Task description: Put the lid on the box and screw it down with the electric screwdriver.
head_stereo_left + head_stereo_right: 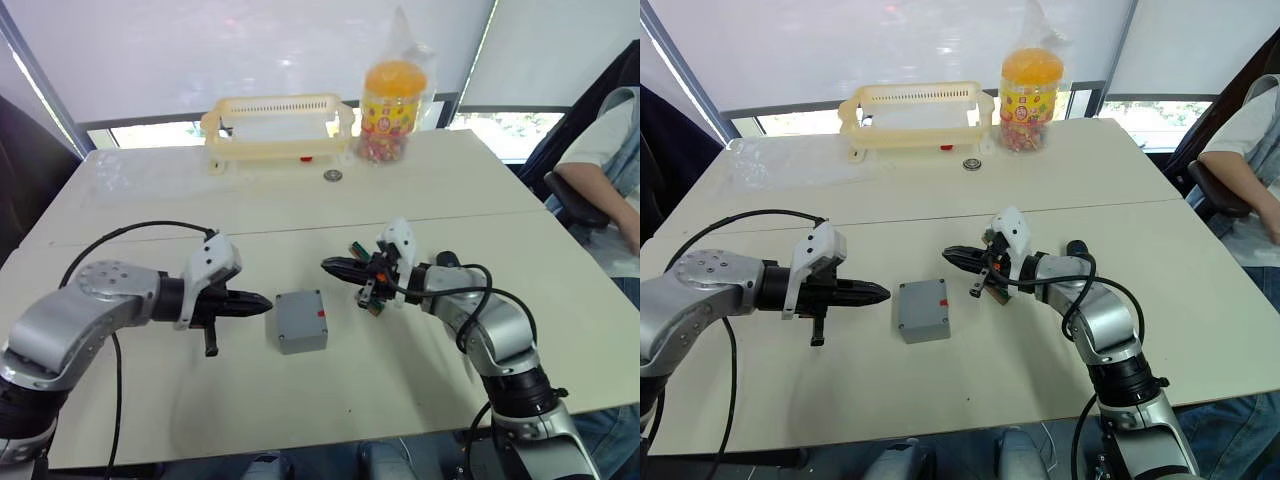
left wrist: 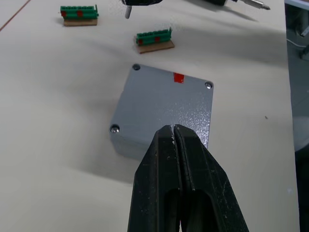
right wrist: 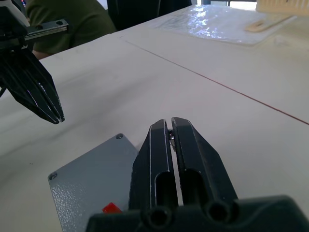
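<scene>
The grey box [image 1: 305,345] sits mid-table with the lid [image 2: 159,101] lying flat on top. Screws show in three lid corners, and a red mark [image 2: 178,77] sits at one edge. My left gripper [image 1: 268,301] is shut and empty. It points at the box from the left, just short of it. My right gripper [image 1: 328,265] hovers beyond the box's far right corner. It is shut, with a small metal screw [image 3: 171,137] pinched between its tips. The electric screwdriver [image 2: 241,4], black with a metal bit, lies on the table past the right gripper.
Two green terminal blocks [image 2: 154,39] [image 2: 79,12] lie beyond the box. At the table's far edge stand a cream basket [image 1: 280,125], a bagged orange-lidded jar [image 1: 393,100] and a small metal ring [image 1: 332,175]. A person [image 1: 610,170] sits at the right.
</scene>
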`<state>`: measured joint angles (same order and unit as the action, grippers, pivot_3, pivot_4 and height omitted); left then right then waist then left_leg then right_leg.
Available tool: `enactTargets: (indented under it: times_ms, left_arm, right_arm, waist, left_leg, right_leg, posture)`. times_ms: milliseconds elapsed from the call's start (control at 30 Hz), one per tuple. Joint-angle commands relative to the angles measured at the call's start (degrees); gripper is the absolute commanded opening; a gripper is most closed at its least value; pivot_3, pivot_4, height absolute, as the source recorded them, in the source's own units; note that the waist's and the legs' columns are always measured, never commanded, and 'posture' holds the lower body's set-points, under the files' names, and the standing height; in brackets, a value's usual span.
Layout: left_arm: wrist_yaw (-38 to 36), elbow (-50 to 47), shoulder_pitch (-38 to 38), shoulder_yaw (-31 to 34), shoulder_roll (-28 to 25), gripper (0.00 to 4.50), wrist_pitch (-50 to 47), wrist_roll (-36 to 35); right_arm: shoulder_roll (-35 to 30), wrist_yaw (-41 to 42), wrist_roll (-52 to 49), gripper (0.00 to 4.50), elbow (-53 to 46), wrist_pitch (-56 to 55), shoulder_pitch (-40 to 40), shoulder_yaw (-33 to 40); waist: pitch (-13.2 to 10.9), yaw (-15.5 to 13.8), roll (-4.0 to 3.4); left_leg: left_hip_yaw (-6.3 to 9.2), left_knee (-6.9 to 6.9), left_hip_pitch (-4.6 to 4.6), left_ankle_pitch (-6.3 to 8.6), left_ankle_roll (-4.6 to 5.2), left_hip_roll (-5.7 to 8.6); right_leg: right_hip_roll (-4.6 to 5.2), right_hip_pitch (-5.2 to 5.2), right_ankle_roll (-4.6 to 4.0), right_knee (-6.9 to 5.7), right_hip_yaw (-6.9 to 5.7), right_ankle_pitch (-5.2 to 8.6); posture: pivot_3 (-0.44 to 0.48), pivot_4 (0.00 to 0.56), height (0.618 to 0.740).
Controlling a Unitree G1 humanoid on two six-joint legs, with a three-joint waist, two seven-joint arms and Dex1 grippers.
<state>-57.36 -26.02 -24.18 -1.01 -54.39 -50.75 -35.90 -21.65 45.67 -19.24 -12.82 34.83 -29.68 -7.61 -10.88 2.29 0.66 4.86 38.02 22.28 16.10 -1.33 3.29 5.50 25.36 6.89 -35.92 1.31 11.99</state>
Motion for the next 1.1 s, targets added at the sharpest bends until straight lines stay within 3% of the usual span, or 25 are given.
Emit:
enactTargets:
  times_ms: [33,1100]
  left_arm:
    - [-0.11,-0.23,0.25,0.50,-0.84,0.00,1.24,0.98]
    - [1.53,-0.03,1.06,0.39,0.08,0.00,1.28,0.96]
  right_arm:
    - [0.95,-0.89,0.55,0.03,-0.69,-1.73,-0.10,-1.59]
    - [0.67,-1.06,4.11,0.03,5.40,-5.00,2.09,-6.19]
  waist:
    - [0.00,0.01,0.00]
    - [0.00,-0.01,0.00]
  left_leg:
    - [0.00,0.00,0.00,0.00,0.00,0.00]
    - [0.01,0.00,0.00,0.00,0.00,0.00]
  right_leg:
    - [0.00,0.00,0.00,0.00,0.00,0.00]
    - [-0.01,0.00,0.00,0.00,-0.01,0.00]
  posture:
    - [0.000,0.150,0.740]
    - [0.000,0.150,0.740]
